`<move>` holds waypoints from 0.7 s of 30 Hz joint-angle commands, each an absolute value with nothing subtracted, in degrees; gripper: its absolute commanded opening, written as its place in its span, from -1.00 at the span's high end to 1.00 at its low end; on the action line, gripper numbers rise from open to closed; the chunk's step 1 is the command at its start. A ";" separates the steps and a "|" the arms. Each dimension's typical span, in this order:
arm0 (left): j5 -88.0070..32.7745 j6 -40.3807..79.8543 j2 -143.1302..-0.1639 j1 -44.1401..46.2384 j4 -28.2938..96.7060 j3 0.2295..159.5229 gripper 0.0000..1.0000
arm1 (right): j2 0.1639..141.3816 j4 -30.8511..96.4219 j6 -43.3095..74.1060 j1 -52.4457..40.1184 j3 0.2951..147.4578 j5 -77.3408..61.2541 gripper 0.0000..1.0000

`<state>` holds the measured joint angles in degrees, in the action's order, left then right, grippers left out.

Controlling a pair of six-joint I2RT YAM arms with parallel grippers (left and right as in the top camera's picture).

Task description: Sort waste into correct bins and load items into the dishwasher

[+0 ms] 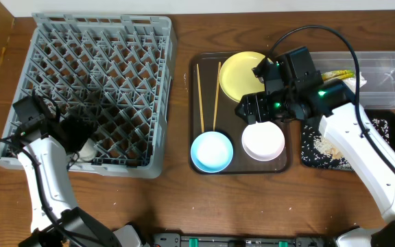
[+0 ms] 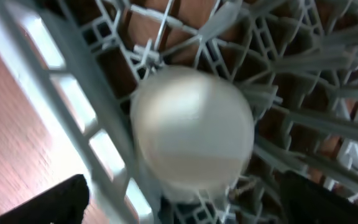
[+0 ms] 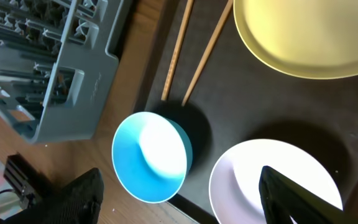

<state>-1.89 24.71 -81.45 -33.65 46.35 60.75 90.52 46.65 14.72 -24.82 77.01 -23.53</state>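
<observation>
The small white cup [image 2: 191, 134] sits upside down at the middle of the near edge of the grey dish rack [image 1: 94, 89]. My left gripper [image 2: 185, 202] is open, its fingers on either side of the cup and apart from it; it also shows in the overhead view [image 1: 79, 145]. My right gripper [image 1: 256, 110] is open and empty above the brown tray, behind the gap between the light blue bowl [image 3: 151, 158] and the white bowl [image 3: 272, 183]. The yellow plate [image 1: 242, 74] and two chopsticks [image 1: 208, 96] lie behind them. The yellow-green wrapper [image 1: 338, 74] lies in the clear tub [image 1: 389, 68]. Rice scraps [image 1: 331, 145] lie in the black tray [image 1: 386, 127]. I cannot make out the tissue.
The dark brown serving tray [image 1: 238, 169] sits in the middle of the wooden table and holds both bowls, the plate and the chopsticks. The dish rack's right wall [image 3: 86, 93] stands close to the tray's left edge. The right arm's cable arcs over the tub.
</observation>
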 commanded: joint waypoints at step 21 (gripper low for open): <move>-20.08 2.20 -57.54 -1.19 58.33 72.77 -0.99 | 90.54 45.78 11.07 -25.58 77.12 -15.88 -0.59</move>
